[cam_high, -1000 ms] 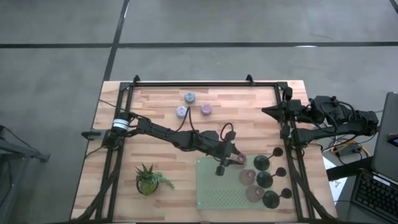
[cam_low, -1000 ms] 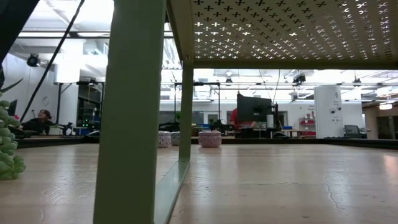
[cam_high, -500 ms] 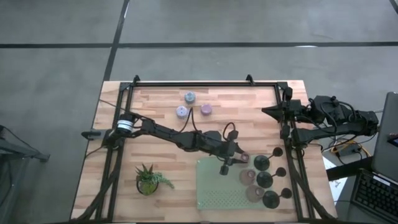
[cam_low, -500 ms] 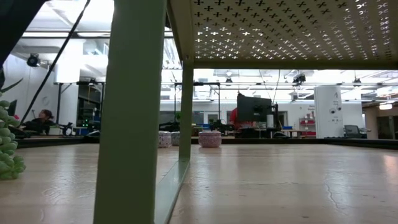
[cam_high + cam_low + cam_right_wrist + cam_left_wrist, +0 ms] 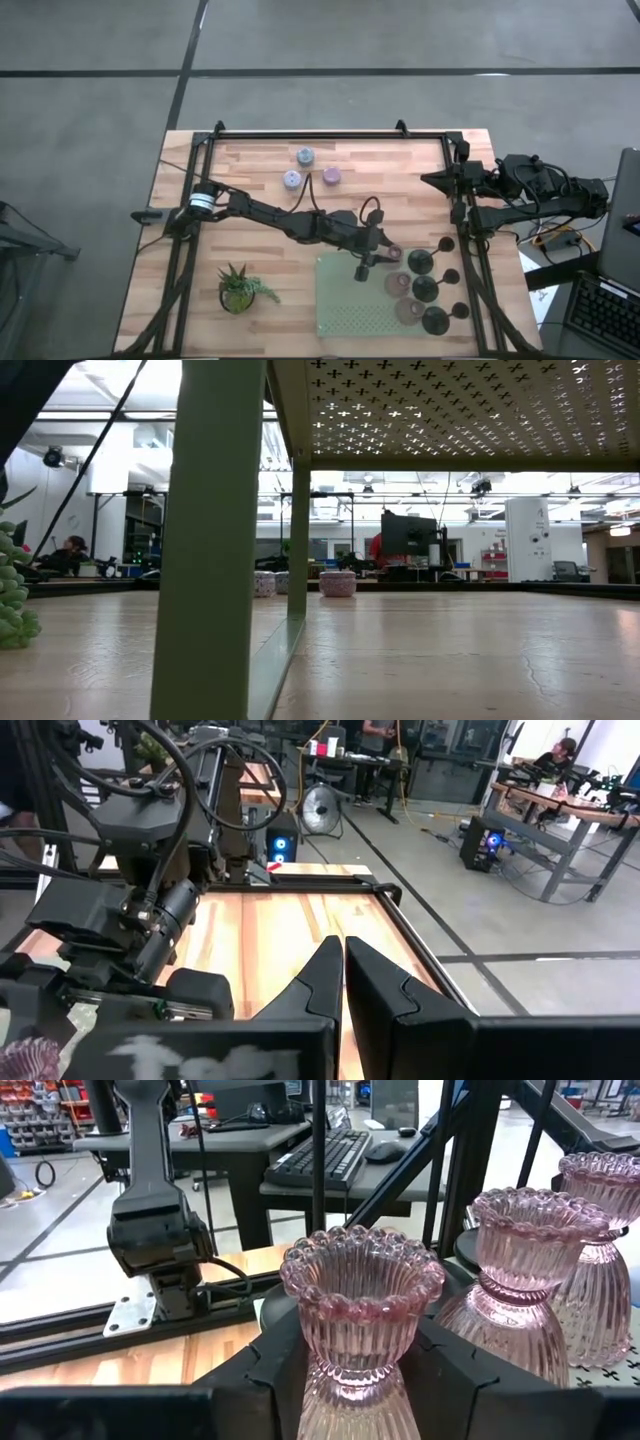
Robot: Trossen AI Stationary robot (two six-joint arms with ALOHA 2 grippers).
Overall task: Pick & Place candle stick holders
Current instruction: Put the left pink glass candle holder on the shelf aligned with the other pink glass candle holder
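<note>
Seen from above, we find the left arm stretched across the centre of the wooden table [image 5: 250,175], its left gripper [image 5: 385,256] at the upper edge of the green perforated stand [image 5: 345,305] in the lower middle of the frame. In the left wrist view, we see a pink glass holder [image 5: 360,1320] standing upright between the dark fingers [image 5: 270,1375], which sit on both sides of its ribbed waist: the jaws are still part open, not yet clamped on it. Two more pink holders [image 5: 535,1280] stand just beside it toward the right of that frame.

In the overhead frame, these pink holders [image 5: 403,285] sit right of the gripper, with the black round-based holders [image 5: 425,288] clustered just beyond them at lower right. Three short lilac holders [image 5: 305,170] lie close together in the upper centre. A small potted plant [image 5: 238,288] stands at lower left.

The right gripper [image 5: 343,965] waits at the right edge of the table, its fingers pressed together on nothing.
</note>
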